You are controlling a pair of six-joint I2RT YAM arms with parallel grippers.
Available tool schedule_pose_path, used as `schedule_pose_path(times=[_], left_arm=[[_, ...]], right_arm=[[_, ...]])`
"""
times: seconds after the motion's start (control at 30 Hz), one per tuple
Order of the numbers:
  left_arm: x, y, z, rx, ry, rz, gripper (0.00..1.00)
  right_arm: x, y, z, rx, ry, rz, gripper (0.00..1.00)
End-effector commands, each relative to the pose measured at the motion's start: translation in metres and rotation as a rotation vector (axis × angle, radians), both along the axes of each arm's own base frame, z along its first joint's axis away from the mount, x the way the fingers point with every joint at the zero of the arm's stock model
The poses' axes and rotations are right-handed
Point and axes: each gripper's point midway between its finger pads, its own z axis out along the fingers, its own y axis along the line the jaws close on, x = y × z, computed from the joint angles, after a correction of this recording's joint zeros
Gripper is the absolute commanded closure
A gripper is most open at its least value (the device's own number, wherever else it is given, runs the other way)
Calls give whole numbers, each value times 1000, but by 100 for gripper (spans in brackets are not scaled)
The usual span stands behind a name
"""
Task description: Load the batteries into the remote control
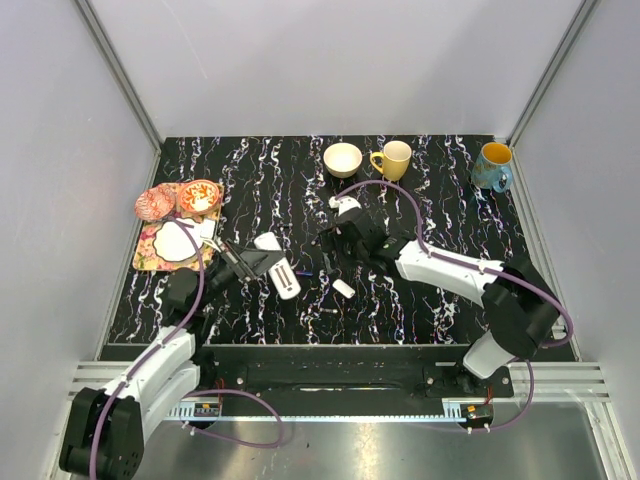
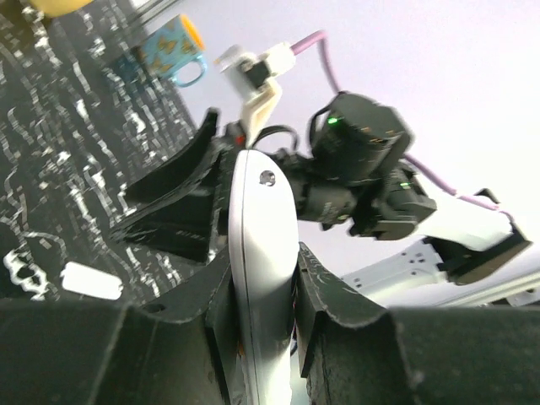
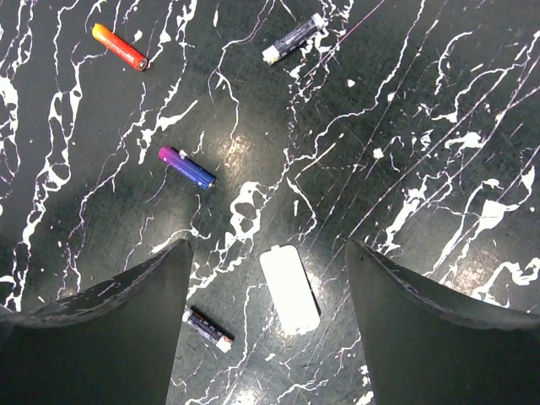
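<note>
The white remote control [image 2: 261, 253] stands on edge between the jaws of my left gripper [image 2: 263, 283], which is shut on it. In the top view the remote control [image 1: 284, 276] is held above the table left of centre. My right gripper [image 3: 268, 253] hangs open over the table, with nothing between its fingers. A small white cover plate [image 3: 289, 288] lies flat on the table below it. Several batteries lie loose nearby: a red-orange one [image 3: 120, 46], a blue-purple one [image 3: 187, 166], a dark one with a white end [image 3: 293, 38] and a short dark one [image 3: 207, 329].
A white bowl [image 1: 343, 159], a yellow mug [image 1: 393, 159] and a blue mug [image 1: 493, 166] stand along the back edge. A tray with a plate [image 1: 172, 243] and red dishes [image 1: 200, 196] sits at the left. The right arm [image 2: 363, 160] is close behind and to the right of the remote.
</note>
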Motion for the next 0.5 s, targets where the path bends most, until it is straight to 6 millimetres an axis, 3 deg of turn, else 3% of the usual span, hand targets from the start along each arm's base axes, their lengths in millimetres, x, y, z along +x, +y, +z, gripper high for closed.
schedule_pose_path(times=[0.0, 0.2, 0.33, 0.47], left_arm=[[-18, 3, 53, -99, -184, -63, 100], [-17, 3, 57, -86, -181, -52, 100], [-20, 3, 65, -102, -192, -62, 100], [-25, 1, 72, -107, -211, -96, 100]], right_arm=[[13, 23, 20, 85, -91, 79, 23], [8, 49, -15, 20, -35, 243, 30], [4, 70, -26, 30, -45, 338, 31], [12, 86, -35, 13, -53, 338, 33]])
